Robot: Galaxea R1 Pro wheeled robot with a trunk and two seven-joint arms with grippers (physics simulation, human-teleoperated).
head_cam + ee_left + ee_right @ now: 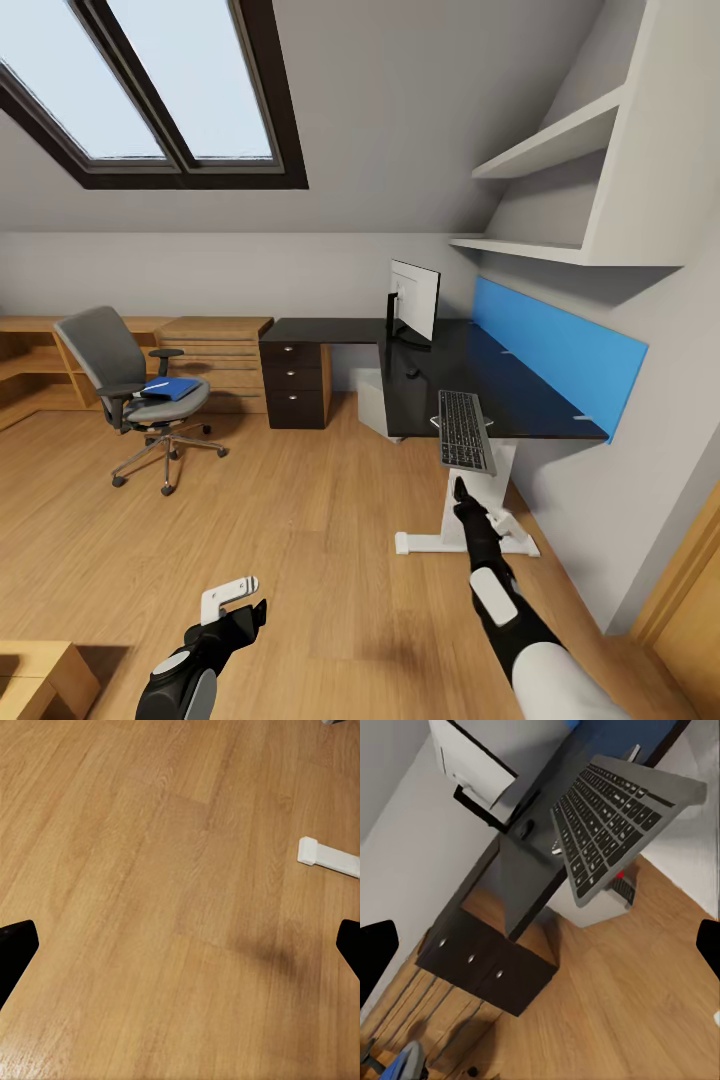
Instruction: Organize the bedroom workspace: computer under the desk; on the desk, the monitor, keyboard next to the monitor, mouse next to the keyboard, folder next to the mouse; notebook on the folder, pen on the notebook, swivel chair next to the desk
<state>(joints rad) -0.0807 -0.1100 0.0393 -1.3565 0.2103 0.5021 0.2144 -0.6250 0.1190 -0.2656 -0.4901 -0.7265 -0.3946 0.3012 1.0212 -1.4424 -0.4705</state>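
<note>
Head view: the keyboard point(465, 431) overhangs the bench's point(520, 405) front edge, near the monitor point(413, 300); the folder point(170, 388) lies on the swivel chair point(135, 385), well apart from the bench. Left wrist view: the left hand's fingers point(16, 949) stand apart above the floor point(150, 907). Right wrist view: the right hand's fingers point(375, 952) stand apart, holding nothing, near the keyboard point(615, 817).

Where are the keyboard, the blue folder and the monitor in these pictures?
keyboard point(465, 430): head view, middle of its keys, at the desk's near edge.
folder point(170, 388): head view, its blue cover, lying on the chair seat.
monitor point(414, 300): head view, its white back panel, standing on the desk.
</note>
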